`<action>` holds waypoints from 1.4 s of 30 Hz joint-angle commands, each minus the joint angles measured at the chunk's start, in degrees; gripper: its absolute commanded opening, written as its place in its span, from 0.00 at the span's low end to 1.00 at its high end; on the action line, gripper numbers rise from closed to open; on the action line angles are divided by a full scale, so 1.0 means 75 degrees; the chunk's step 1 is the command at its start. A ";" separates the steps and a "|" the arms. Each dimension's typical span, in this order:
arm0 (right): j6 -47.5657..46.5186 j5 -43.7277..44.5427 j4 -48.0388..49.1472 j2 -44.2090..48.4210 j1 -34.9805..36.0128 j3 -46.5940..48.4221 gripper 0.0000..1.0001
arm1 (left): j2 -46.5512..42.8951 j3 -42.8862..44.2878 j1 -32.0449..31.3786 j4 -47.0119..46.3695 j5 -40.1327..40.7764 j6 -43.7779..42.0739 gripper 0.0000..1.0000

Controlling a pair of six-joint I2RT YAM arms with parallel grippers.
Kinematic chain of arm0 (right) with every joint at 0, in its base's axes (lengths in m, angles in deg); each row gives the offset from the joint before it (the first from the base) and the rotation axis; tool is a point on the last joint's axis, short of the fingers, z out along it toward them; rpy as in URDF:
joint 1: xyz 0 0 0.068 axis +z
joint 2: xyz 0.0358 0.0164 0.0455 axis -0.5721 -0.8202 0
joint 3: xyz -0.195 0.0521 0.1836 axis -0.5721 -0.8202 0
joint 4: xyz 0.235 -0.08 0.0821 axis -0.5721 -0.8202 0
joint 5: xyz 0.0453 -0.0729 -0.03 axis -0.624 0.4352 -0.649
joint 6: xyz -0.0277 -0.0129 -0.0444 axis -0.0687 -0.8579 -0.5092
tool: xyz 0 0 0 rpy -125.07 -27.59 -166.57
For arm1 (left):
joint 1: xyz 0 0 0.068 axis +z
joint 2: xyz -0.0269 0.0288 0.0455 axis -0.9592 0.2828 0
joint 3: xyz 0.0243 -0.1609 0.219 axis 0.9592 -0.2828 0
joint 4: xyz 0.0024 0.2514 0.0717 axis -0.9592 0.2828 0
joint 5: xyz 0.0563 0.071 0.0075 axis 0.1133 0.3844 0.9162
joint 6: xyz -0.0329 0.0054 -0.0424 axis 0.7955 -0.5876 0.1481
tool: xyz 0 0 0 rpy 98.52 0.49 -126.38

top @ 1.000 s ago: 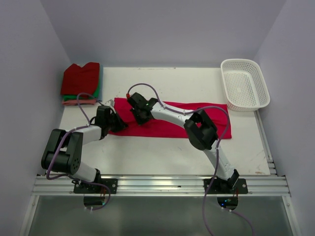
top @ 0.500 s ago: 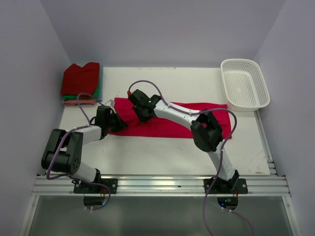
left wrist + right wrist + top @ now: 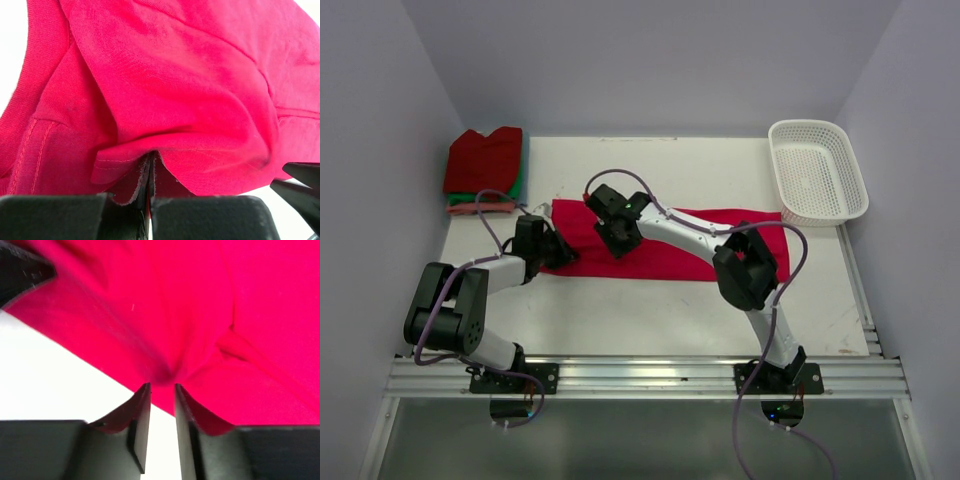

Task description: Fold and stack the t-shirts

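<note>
Left pincer (image 3: 150, 175) is clamped on the pink shirt's (image 3: 665, 264) hem. Right pincer (image 3: 161, 389), nearly closed, pinches its edge. Folded stack (image 3: 485, 160) lies beyond the shirt's left end.

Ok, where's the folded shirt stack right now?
Top view: the folded stack sits in the far-left corner of the table, just beyond the left claw and the crimson shirt.

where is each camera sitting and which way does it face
top external: above and behind the arm bases, looking down at the table, crimson t-shirt, folded stack, basket; both arms show.
left wrist: on the left arm, looking along the left claw, shut on the shirt's hem.
right wrist: on the right arm, looking along the right claw at puckered cloth.
shared: both wrist views show the crimson t-shirt over white table.
</note>
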 commanded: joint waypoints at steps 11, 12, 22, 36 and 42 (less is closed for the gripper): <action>0.0075 0.0367 -0.0380 0.0910 -0.0073 -0.0208 0.49 | -0.1596 0.0563 0.0104 0.1297 0.0079 -0.0183 0.00; 0.0088 0.0379 -0.0357 0.0933 -0.0108 -0.0243 0.49 | -0.1726 0.0681 0.0104 0.1762 0.0172 -0.0230 0.00; 0.0345 0.0227 0.0287 0.1121 -0.0203 -0.0958 0.49 | -0.1811 0.1199 0.0104 0.2318 0.0208 -0.0511 0.00; 0.1599 0.2216 0.0838 0.2806 -0.1478 -0.2749 0.41 | -0.0849 0.1080 0.0104 0.0490 -0.0728 -0.0887 0.05; 0.1682 0.3168 0.1318 0.3840 -0.2627 -0.3958 0.00 | -0.0522 0.1654 -0.0001 -0.0121 -0.1375 -0.0524 0.00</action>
